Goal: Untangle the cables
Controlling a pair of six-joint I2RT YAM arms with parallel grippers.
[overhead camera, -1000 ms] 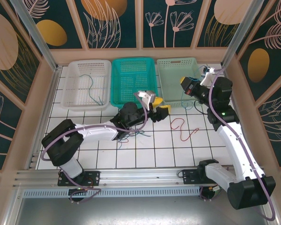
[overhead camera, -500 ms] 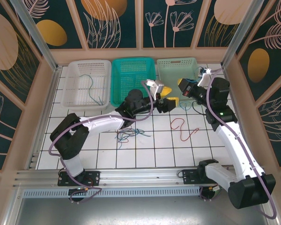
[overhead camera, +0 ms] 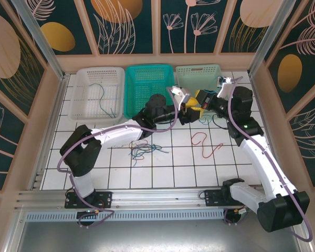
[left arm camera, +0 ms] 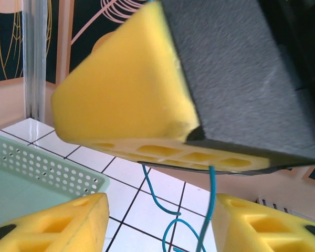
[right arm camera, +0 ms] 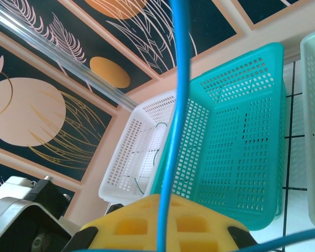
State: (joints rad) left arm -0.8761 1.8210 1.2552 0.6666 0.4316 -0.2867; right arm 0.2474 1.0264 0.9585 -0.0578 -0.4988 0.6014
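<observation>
Top external view: the left tool [overhead camera: 190, 111] and the right tool [overhead camera: 201, 97] are met tip to tip above the bench [overhead camera: 163, 173], just in front of the pale green basket [overhead camera: 199, 71].
Right tool: clenched on the blue cable [left arm camera: 207, 210], which is seen in the left wrist view hanging from beneath its yellow finger.
Left tool: released; its two yellow fingers are held apart with the hanging blue cable between them, and nothing is gripped.
Other cables: a small tangle [overhead camera: 142, 151] lies on the bench near the left arm, a red cable [overhead camera: 203, 143] lies apart to its right, and one thin cable [overhead camera: 102, 97] is in the white basket [overhead camera: 84, 79].
Step in hand: judged to be a second grip being taken on the blue cable, for a handover or a pull.
Done well: the strand should be centred in the gap before the left fingers are closed, and gripped just below the right tool. The right grip should not be let go until the left one is sure.
Risk: so thin a wire may slip past the finger edges, and the loop below may be snagged.
</observation>
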